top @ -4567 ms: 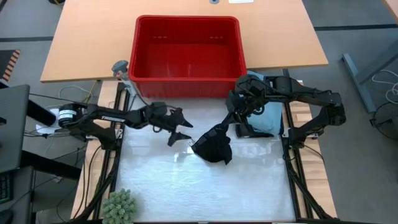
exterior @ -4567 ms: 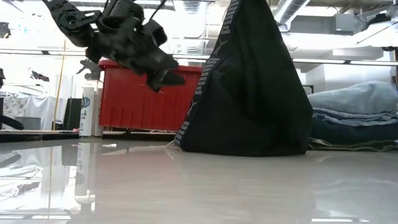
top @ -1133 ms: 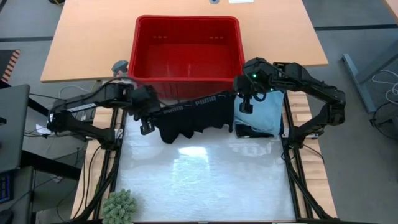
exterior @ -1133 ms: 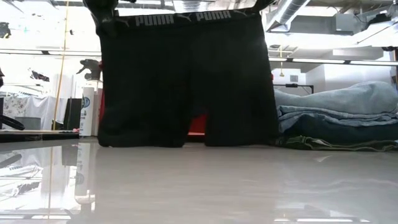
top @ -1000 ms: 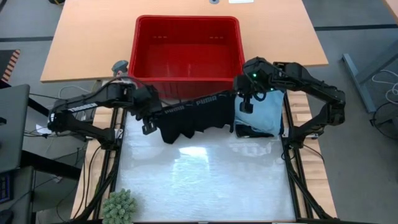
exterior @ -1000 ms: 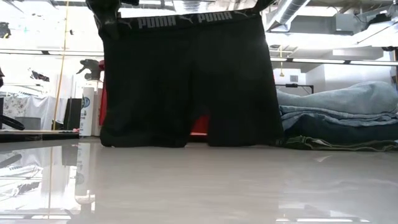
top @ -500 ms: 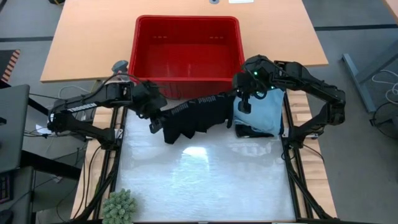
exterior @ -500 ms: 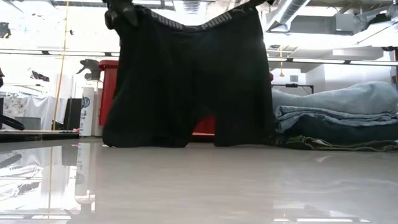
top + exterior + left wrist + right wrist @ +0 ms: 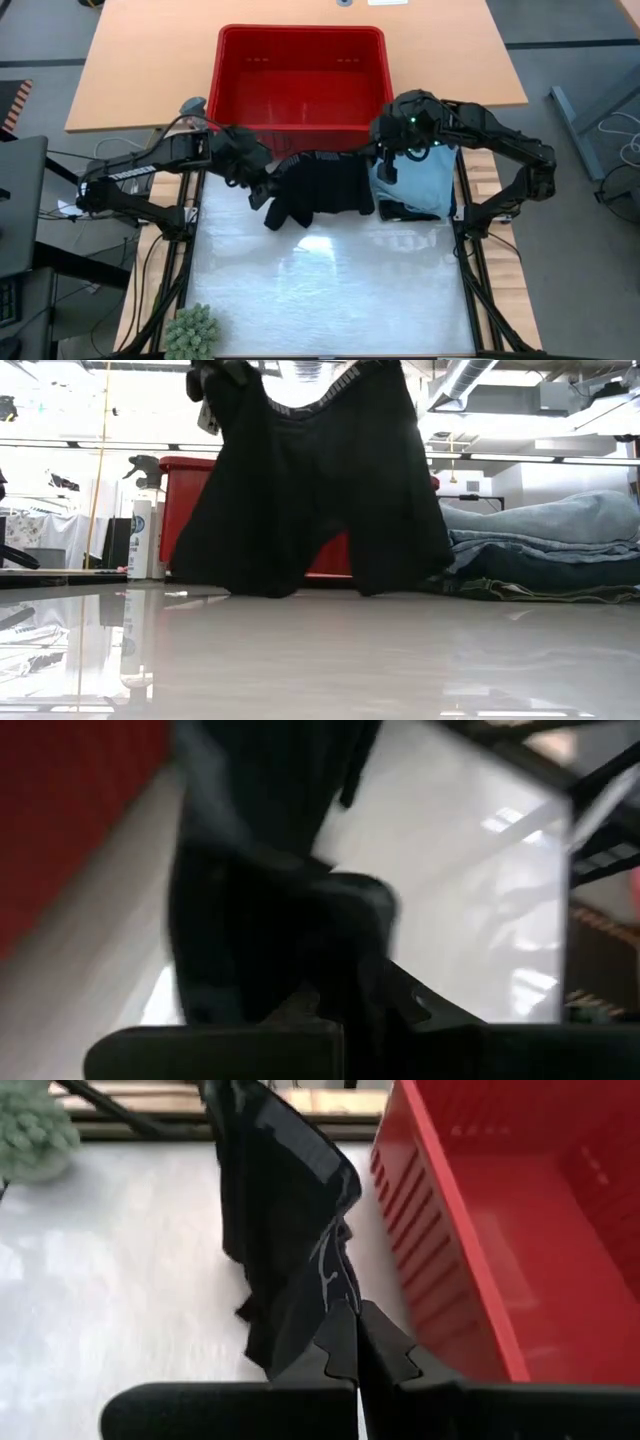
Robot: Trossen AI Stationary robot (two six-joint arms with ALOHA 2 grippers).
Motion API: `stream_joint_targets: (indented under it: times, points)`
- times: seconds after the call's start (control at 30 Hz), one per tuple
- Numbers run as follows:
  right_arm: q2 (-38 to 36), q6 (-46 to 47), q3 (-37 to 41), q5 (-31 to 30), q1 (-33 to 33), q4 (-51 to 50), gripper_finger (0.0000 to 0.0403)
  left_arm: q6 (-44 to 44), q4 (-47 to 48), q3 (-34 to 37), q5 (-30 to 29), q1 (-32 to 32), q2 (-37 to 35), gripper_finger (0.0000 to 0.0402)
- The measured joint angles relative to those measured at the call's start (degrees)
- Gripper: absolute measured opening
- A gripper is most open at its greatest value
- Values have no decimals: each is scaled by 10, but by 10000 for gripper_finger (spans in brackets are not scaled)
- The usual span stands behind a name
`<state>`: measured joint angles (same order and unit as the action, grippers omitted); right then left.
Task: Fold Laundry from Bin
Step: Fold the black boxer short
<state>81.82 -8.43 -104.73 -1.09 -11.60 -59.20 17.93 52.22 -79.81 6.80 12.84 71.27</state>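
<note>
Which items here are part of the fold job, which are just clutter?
Job: black shorts held by left gripper and right gripper; red bin; folded stack.
Clutter: green plant, spray bottle.

Black garment [image 9: 262, 935] blurred, waistband cut off above

Black shorts [image 9: 322, 186], red bin [image 9: 300, 90], light blue folded laundry [image 9: 420, 182].

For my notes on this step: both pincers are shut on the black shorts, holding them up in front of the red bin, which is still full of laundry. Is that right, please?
Not quite: the red bin is empty, as the high view shows. The rest stands: the left pincer and right pincer are both shut on the black shorts, held up in front of the bin.
</note>
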Motion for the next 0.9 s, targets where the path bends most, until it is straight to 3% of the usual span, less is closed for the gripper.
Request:
stream_joint_targets:
  times: [0.2,0.4,0.73,0.83,0.9]
  points:
    - [4,6,0,15,17,36,18,51,-65,0,52,0,0,0]
    - [43,6,0,39,42,68,18,106,-116,0,61,0,1,0]
    - [94,-20,0,37,60,114,18,141,-103,2,77,0,1,0]
    - [89,-24,0,21,54,90,18,141,-84,2,123,0,1,0]
    - [80,-26,0,-10,47,57,18,113,-67,2,201,0,0,0]
